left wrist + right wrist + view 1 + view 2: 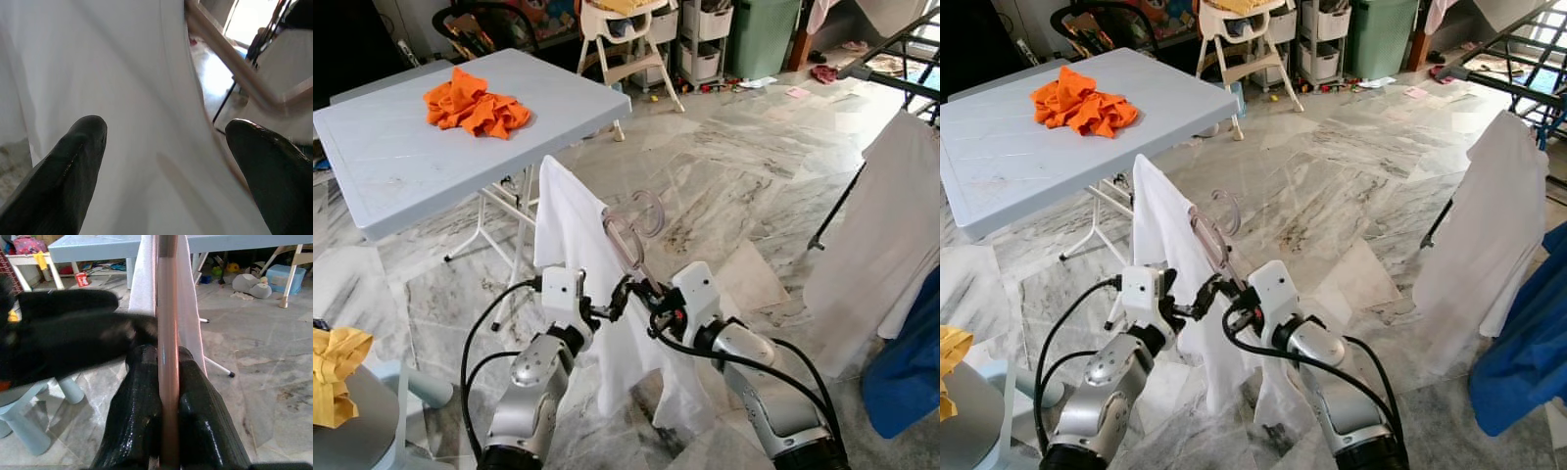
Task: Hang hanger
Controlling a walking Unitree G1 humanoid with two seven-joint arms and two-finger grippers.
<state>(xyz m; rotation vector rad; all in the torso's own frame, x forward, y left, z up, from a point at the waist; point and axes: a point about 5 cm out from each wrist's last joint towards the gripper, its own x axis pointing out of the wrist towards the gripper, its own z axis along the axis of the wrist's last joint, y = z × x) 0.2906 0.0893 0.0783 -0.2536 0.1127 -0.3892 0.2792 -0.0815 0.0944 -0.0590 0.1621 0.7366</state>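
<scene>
Hanger point(631, 235) of clear pinkish plastic, draped with a soft white shirt point(570, 245), stands pinched between the right hand point(649, 293) fingers; left hand point(603, 311) spread against the cloth.

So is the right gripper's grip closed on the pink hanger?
Yes, in the right wrist view the right gripper has both black fingers pressed against the pink hanger, with the white shirt draped over it.

A grey-veined marble floor point(734, 166) catches daylight from the right. A pale blue folding tabletop point(401, 166) stands at left, bearing a heap of orange cloth point(475, 103). Behind it are a white high chair point(626, 39), storage drawers point(705, 39) and a green bin point(762, 34).
</scene>
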